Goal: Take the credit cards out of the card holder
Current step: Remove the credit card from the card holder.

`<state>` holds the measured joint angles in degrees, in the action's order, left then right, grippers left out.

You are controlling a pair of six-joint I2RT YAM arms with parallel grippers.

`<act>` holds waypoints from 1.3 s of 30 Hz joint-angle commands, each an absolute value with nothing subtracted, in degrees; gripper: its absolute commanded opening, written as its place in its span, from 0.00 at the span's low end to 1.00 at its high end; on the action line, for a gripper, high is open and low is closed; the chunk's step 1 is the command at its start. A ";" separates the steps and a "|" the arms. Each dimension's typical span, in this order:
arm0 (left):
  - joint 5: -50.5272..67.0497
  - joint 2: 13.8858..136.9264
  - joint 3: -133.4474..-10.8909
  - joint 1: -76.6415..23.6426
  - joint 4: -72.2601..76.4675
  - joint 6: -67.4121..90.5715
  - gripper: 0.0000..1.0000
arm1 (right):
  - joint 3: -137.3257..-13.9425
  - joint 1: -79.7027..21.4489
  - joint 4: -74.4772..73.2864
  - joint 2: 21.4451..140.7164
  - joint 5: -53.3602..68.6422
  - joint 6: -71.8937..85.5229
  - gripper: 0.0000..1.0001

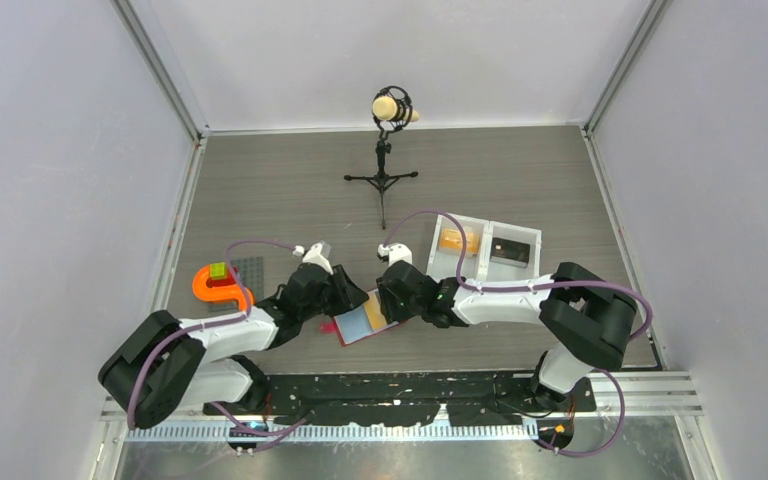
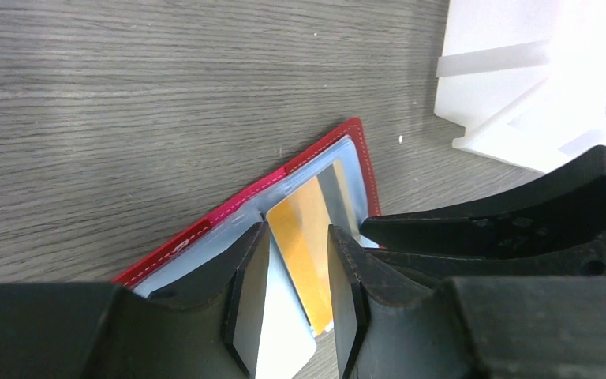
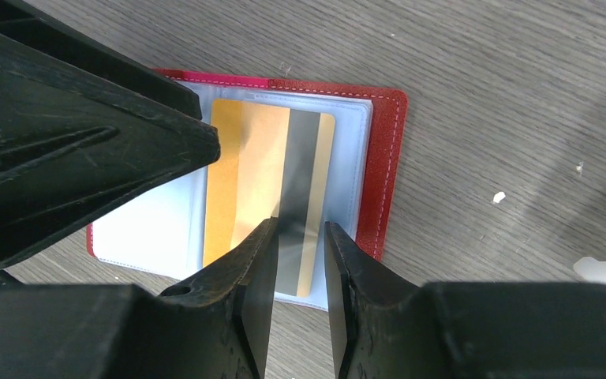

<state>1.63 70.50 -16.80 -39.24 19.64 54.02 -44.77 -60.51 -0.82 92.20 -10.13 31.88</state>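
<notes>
The red card holder (image 1: 352,330) lies open on the table between both grippers, its pale blue-grey pockets facing up. A gold-orange card (image 3: 245,174) with a dark stripe sits in its right pocket and also shows in the left wrist view (image 2: 308,268). My left gripper (image 2: 296,237) is open, its fingers straddling the card from the holder's left side (image 2: 229,217). My right gripper (image 3: 300,237) is open with a narrow gap, its tips over the card's near edge at the stripe. The holder's red border (image 3: 383,158) shows on the right. Neither gripper holds anything.
A white two-compartment tray (image 1: 480,268) stands just behind right of the holder, with an orange block (image 1: 457,240) and a dark flat thing (image 1: 510,250) in it. A microphone on a tripod (image 1: 385,150) stands at the back. An orange curved piece (image 1: 218,285) lies at the left.
</notes>
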 commanded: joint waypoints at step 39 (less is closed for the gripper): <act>6.26 75.09 -14.17 -38.94 30.21 58.18 0.29 | -42.78 -60.12 -0.96 90.64 -9.62 33.24 0.33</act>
